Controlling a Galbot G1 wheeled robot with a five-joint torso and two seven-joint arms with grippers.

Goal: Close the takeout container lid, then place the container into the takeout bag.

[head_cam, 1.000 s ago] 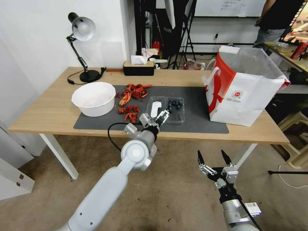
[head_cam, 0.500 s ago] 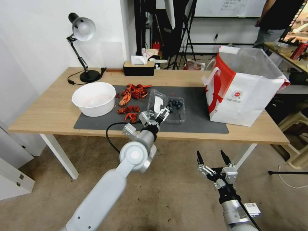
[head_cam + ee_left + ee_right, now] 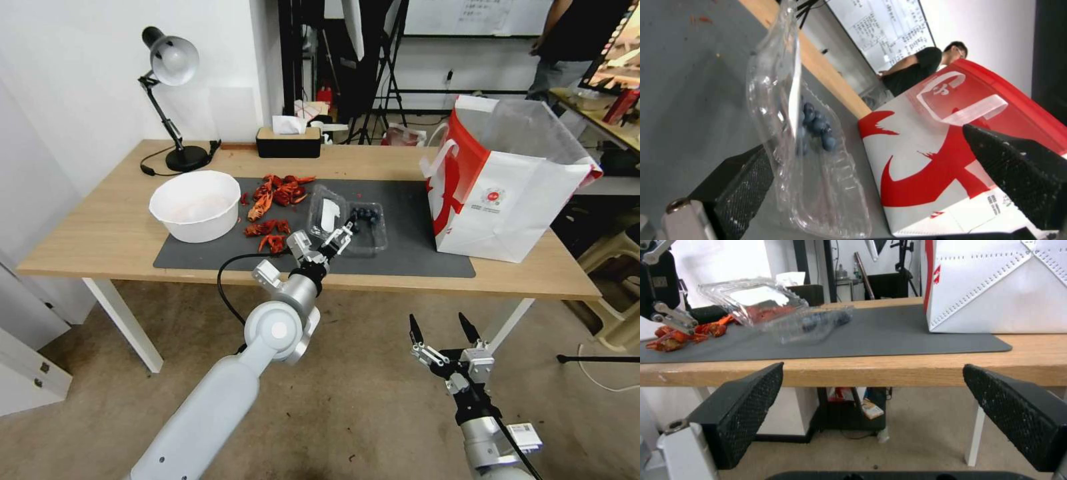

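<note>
A wooden table [image 3: 100,233] carries a gray mat [image 3: 413,253]. From the head view, the left gripper [image 3: 339,239], jaws apart, sits at the near edge of the container [image 3: 365,227], under the half-raised takeout container lid [image 3: 327,212]. The takeout bag [image 3: 507,193] stands well to that gripper's right. The right gripper [image 3: 443,330] hangs wide open below the table edge.

From the left wrist, the lid [image 3: 778,83] stands upright beside one pad [image 3: 740,186], blueberries [image 3: 815,125] just beyond.

From the right wrist, the container [image 3: 786,315] lies ahead.
</note>
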